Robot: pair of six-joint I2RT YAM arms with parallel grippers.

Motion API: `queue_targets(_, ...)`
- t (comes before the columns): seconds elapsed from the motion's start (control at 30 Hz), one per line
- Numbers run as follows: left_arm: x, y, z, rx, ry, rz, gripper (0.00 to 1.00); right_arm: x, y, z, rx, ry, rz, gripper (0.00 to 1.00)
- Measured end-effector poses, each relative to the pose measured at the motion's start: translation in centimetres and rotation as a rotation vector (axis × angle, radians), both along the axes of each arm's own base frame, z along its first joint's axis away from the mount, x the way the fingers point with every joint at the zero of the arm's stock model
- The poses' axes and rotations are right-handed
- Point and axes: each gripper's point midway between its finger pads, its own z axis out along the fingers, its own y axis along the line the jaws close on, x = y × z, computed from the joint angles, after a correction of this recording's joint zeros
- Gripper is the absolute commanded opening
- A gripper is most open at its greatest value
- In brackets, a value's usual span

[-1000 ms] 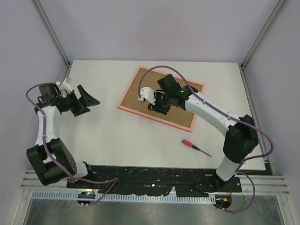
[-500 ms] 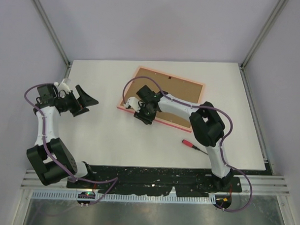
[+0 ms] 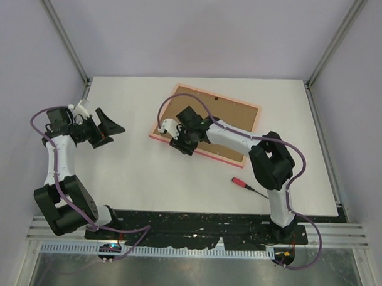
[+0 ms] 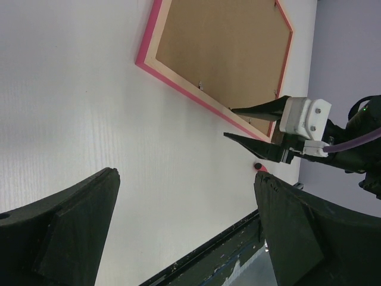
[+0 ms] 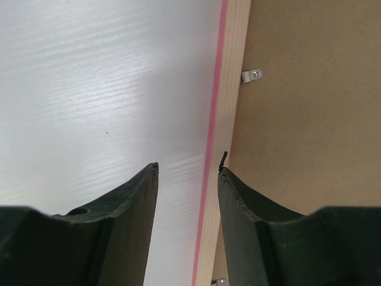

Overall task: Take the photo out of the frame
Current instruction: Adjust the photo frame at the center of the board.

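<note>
Face down on the white surface, the frame lies directly beneath the right tool, whose half-parted jaws straddle its bright pink rim and grip nothing. The left tool hangs wide open, well off to the side. The photo is out of sight under the brown backing board, which is pinned by small metal tabs. The print will likely be light, thin and easily creased, best taken by a bare edge once tabs and board are clear. The stiff, light frame may skate on the smooth surface.
</note>
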Motion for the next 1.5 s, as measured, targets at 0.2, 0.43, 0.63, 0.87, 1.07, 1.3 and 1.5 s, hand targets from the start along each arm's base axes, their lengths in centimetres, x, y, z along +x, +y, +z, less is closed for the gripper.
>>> queue_targets(0.2, 0.0, 0.0, 0.0, -0.003, -0.001, 0.001, 1.0, 1.7, 0.3, 1.3, 0.017, -0.096, -0.005, 0.5)
queue_targets(0.43, 0.0, 0.0, 0.1, -0.008, 0.003, 0.006, 1.0, 2.4, 0.0, -0.6, -0.029, -0.115, 0.006, 0.5)
queue_targets(0.63, 0.0, 0.1, 0.1, -0.013, 0.003, 0.01, 1.0, 2.1, -0.5, -2.4, -0.065, -0.098, 0.019, 0.47)
queue_targets(0.87, 0.0, 0.1, 0.2, -0.017, 0.002, 0.009, 1.0, 2.1, -0.5, -2.4, -0.068, -0.102, 0.047, 0.29)
queue_targets(1.07, 0.0, 0.1, 0.2, -0.019, 0.001, 0.008, 1.0, 1.4, -0.5, -2.5, -0.062, -0.066, 0.095, 0.25)
queue_targets(1.3, 0.0, 0.2, 0.1, -0.022, 0.003, 0.015, 1.0, -1.3, -1.2, -2.6, -0.074, -0.056, 0.191, 0.22)
queue_targets(1.5, -0.1, 0.3, 0.1, -0.026, 0.003, 0.017, 1.0, -5.1, -1.2, -2.8, -0.114, -0.077, 0.325, 0.22)
